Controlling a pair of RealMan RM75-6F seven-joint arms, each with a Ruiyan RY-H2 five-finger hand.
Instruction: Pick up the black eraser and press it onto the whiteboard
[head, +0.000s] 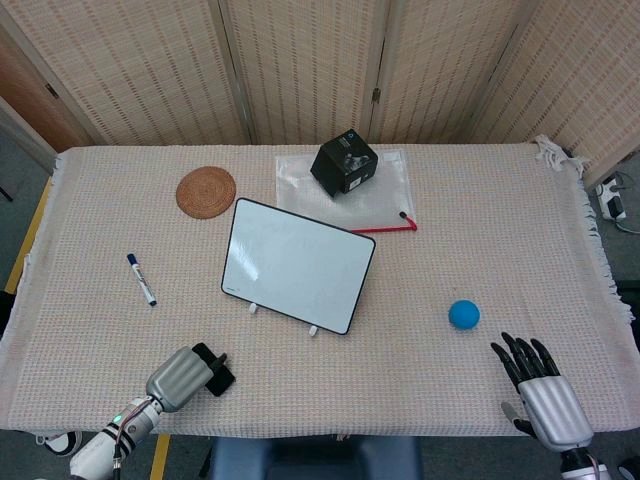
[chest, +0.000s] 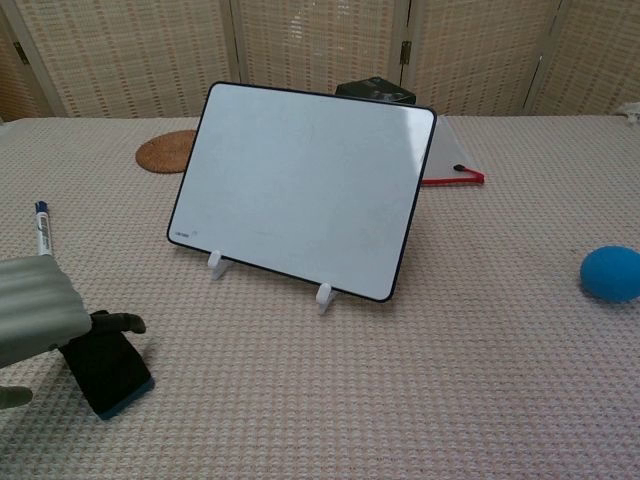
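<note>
The black eraser (head: 223, 380) (chest: 113, 373) lies flat near the table's front left edge, its left part hidden under my left hand (head: 181, 377) (chest: 36, 316). That hand hovers over it with dark fingers (chest: 121, 322) reaching across its top and the thumb low on the near side; I see no closed hold. The whiteboard (head: 297, 263) (chest: 305, 190) stands tilted on two white feet at mid-table, up and right of the eraser. My right hand (head: 540, 397) hovers at the front right corner with fingers spread and nothing in it; only the head view shows it.
A blue marker (head: 141, 279) (chest: 41, 228) lies left of the board. A round woven coaster (head: 206, 191) (chest: 166, 151) sits behind it. A black box (head: 344, 162) stands on a clear pouch (head: 388, 198) at the back. A blue ball (head: 463, 314) (chest: 611, 273) rests at right.
</note>
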